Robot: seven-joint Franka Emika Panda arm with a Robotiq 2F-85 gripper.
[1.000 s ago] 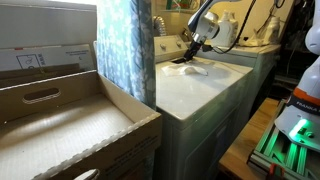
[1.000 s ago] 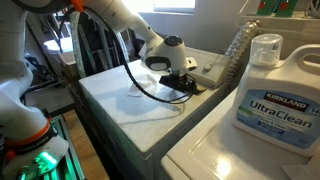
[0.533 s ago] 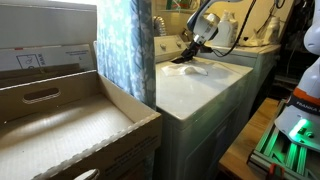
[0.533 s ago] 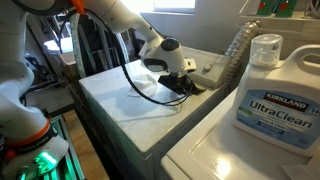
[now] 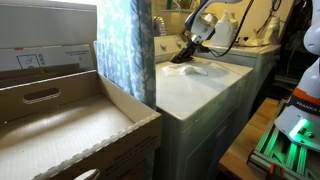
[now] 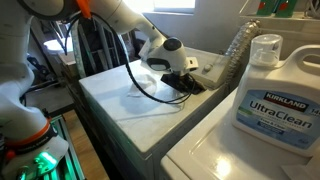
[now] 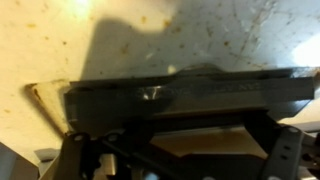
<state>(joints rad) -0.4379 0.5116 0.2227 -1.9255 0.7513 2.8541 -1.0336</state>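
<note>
Reaching down to the rear of the white washer (image 6: 118,104), the gripper (image 6: 186,82) sits low over the lid, close to the washer's back panel. In both exterior views its dark fingers blend into one dark mass, but they are spread. In the wrist view a dark flat strip (image 7: 190,96) runs across the speckled washer top just ahead of the gripper body. Whether the fingers touch it cannot be made out, but they do not grip it. In an exterior view the gripper (image 5: 186,58) stands at the far end of the washer, just above the lid.

A black cable (image 6: 138,84) loops from the wrist and hangs over the middle of the washer's top. A silver ribbed duct (image 6: 236,48) stands at the washer's back corner, near the gripper. A large detergent jug (image 6: 276,92) labelled UltraClean stands on the neighbouring white machine (image 6: 205,155), just beside the washer and apart from the gripper. A blue patterned curtain (image 5: 124,48) hangs against the washer's side. Beyond the curtain, right beside the washer, sits an open cardboard box (image 5: 62,128).
</note>
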